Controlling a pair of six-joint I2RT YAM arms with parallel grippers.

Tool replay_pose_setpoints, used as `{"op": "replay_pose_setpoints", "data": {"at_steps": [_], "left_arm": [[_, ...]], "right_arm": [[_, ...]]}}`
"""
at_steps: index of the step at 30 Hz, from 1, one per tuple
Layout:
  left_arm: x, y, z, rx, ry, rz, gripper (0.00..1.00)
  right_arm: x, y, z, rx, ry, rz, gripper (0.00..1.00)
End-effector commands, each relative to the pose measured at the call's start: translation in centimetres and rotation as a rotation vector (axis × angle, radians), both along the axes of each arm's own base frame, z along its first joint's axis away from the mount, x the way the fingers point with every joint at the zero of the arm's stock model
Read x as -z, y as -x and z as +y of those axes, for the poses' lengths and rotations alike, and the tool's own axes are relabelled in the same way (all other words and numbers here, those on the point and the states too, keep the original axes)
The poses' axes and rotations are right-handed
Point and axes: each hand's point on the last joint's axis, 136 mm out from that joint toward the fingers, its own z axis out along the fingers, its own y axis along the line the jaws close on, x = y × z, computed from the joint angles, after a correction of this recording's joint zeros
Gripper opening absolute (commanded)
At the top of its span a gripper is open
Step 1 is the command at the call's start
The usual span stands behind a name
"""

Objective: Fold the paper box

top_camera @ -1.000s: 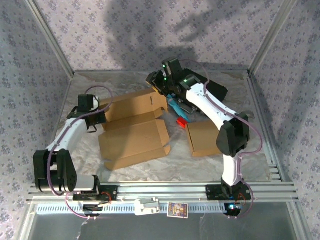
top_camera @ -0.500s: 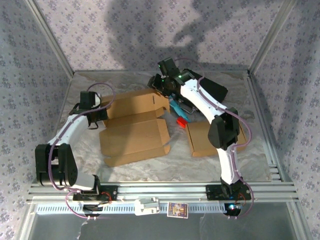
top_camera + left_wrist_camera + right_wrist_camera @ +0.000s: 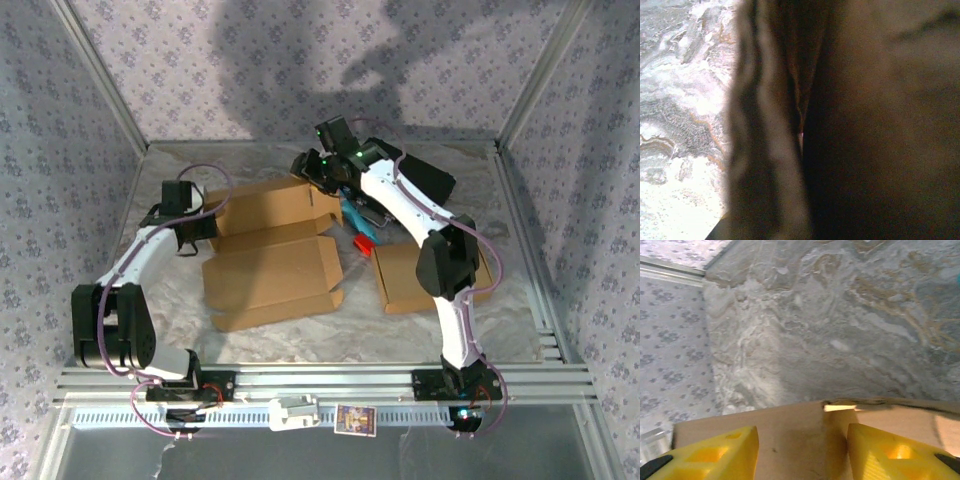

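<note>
Large flat brown cardboard box blank (image 3: pixel 270 270) lies left of centre on the marble-patterned tabletop (image 3: pixel 400 330). Its rear panel (image 3: pixel 265 205) is on the far-edge side and looks lifted off flat, though the angle is hard to read.

Left gripper (image 3: pixel 197 228) sits at the blank's left edge, where rear panel meets base. Jaws pressed together. The left wrist view is blurred brown cardboard (image 3: pixel 865 120) close up, with a strip of tabletop at the side. Probably clamped on the edge fold to anchor the sheet, but I cannot confirm cardboard is between the fingers.

Right gripper (image 3: pixel 312 177) is at the rear panel's far right end. In the right wrist view its yellow fingers (image 3: pixel 715 455) stand spread, with the panel's top edge (image 3: pixel 790 425) and a flap notch between them. Not pinching, so it looks positioned to push or catch that panel for the fold.

Pose, left arm: elbow folded back at the near left corner, forearm low, reaching toward the far edge along the tabletop's left side.

Pose, right arm: rises from the near edge, elbow high, long reach diagonally over a teal tool (image 3: pixel 352 212), a small red object (image 3: pixel 363 243) and a smaller brown cardboard piece (image 3: pixel 405 275) right of centre. Wrist tipped toward the far left corner.

Judgement: early in the fold, sides not yet stood up.
</note>
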Motion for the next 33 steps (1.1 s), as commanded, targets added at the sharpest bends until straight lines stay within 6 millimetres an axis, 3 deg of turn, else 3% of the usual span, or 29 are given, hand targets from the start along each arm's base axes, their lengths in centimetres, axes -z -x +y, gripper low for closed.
{"op": "replay_pose_setpoints", "data": {"at_steps": [1, 6, 11, 17, 21, 26, 30, 33], "left_arm": [[-1.2, -1.2, -0.9, 0.029, 0.033, -0.033, 0.0], [-1.5, -1.4, -0.7, 0.01, 0.037, -0.013, 0.0], [-2.8, -1.8, -0.9, -0.019, 0.069, -0.017, 0.0], [-4.4, -2.9, -1.5, -0.007, 0.117, -0.011, 0.0], [-5.1, -3.6, -1.9, 0.013, 0.126, -0.01, 0.0], [-5.2, -3.9, -2.3, 0.063, 0.128, 0.0, 0.0], [-6.0, -4.5, -3.6, 0.126, 0.244, -0.022, 0.0], [-6.6, -4.9, -4.6, 0.197, 0.299, -0.034, 0.0]], "right_arm": [[-2.0, 0.1, 1.5, -0.007, -0.102, -0.005, 0.52], [-3.9, -0.1, -0.6, 0.03, -0.079, -0.055, 0.52], [-4.9, 2.0, -4.7, 0.081, 0.004, -0.145, 0.5], [-3.8, 5.1, -5.8, 0.019, 0.053, -0.199, 0.38], [-2.8, 5.2, -7.7, 0.012, 0.1, -0.213, 0.33], [-5.8, 4.7, -11.4, 0.006, 0.076, -0.358, 0.33], [-7.7, 4.2, -13.9, -0.078, 0.107, -0.46, 0.35], [-9.0, 3.7, -14.8, -0.171, 0.013, -0.532, 0.36]]}}
